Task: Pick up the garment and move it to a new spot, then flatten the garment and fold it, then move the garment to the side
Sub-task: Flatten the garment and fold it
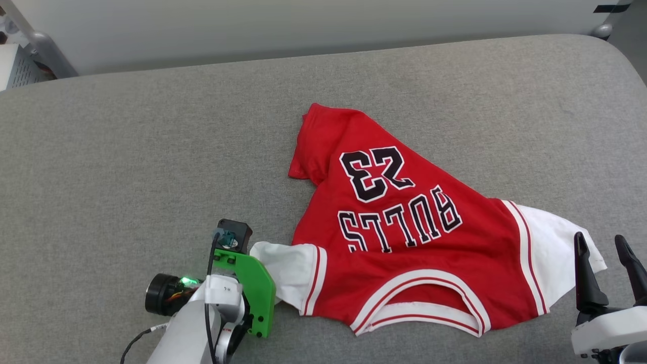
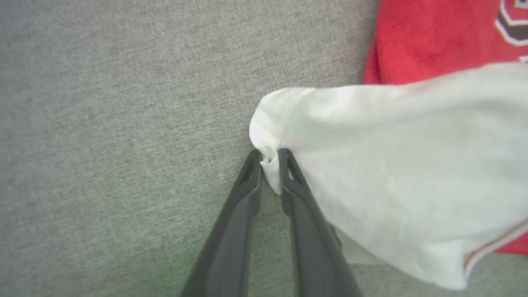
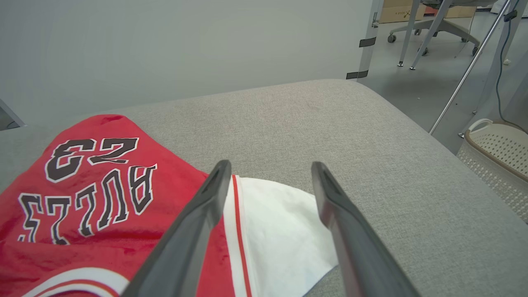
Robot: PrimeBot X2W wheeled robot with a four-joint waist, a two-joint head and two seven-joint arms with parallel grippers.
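The garment (image 1: 404, 222), a red jersey with white sleeves and black lettering, lies spread on the grey padded table (image 1: 126, 167), collar toward me. My left gripper (image 2: 269, 159) is shut on the tip of its white sleeve (image 2: 392, 165), pinching a small fold of cloth; in the head view the wrist and green mount (image 1: 247, 283) hide the fingers. My right gripper (image 1: 601, 245) stands open just off the other white sleeve (image 1: 556, 242). In the right wrist view its open fingers (image 3: 214, 185) hover above that sleeve (image 3: 280, 222), nothing between them.
A pale wall runs behind the table's far edge. Off the table's right side stand a cream perforated laundry basket (image 3: 495, 161), metal poles and chair legs (image 3: 416, 33) on the floor. Bare grey padding lies left and beyond the garment.
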